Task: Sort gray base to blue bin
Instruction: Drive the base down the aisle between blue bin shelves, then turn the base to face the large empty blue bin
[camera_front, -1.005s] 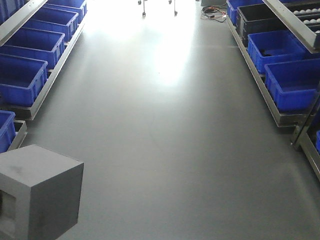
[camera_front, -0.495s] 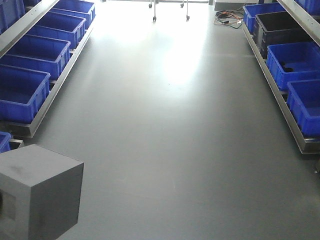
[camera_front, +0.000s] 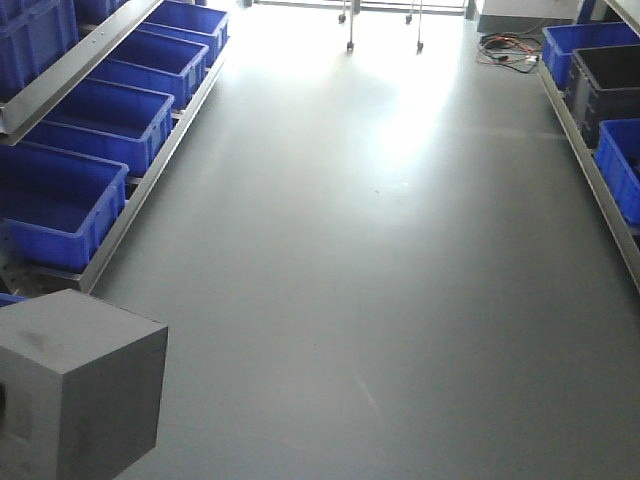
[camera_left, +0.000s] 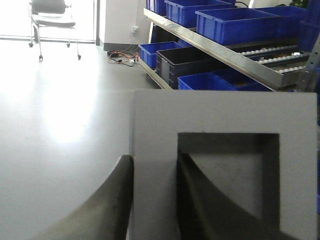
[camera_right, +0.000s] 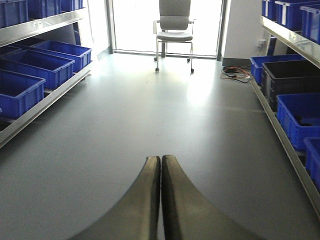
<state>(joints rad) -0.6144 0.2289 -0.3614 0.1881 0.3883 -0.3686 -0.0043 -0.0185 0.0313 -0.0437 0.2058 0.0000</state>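
Transport step, by the look of it: gray base (camera_front: 80, 385) held up and in hand, not yet over any bin. Fills the lower left corner of the front view, plain faces toward the aisle. Takes up the lower right of the left wrist view, recessed face toward the camera.

Left gripper (camera_left: 155, 161) clamped on one wall of that block, one finger (camera_left: 112, 202) outside at lower left, the other down inside the square recess. Right gripper (camera_right: 161, 160) at bottom centre of its own view, fingers pressed together on nothing, pointing roughly level down the aisle over bare gray floor (camera_front: 380, 300). Arms themselves out of view.

Calls next, most likely, for closing on a bin in the row at left, bringing the held block over the thick rim, then parting the fingers to drop it inside. Nearest candidate: the blue bin (camera_front: 50, 235) at middle left of the front view, with more alike behind it toward upper left; no telling which to use. Further off, a black bin (camera_front: 605, 75) at upper right. Farthest, an office chair (camera_right: 174, 22) at top centre before the bright doorway.
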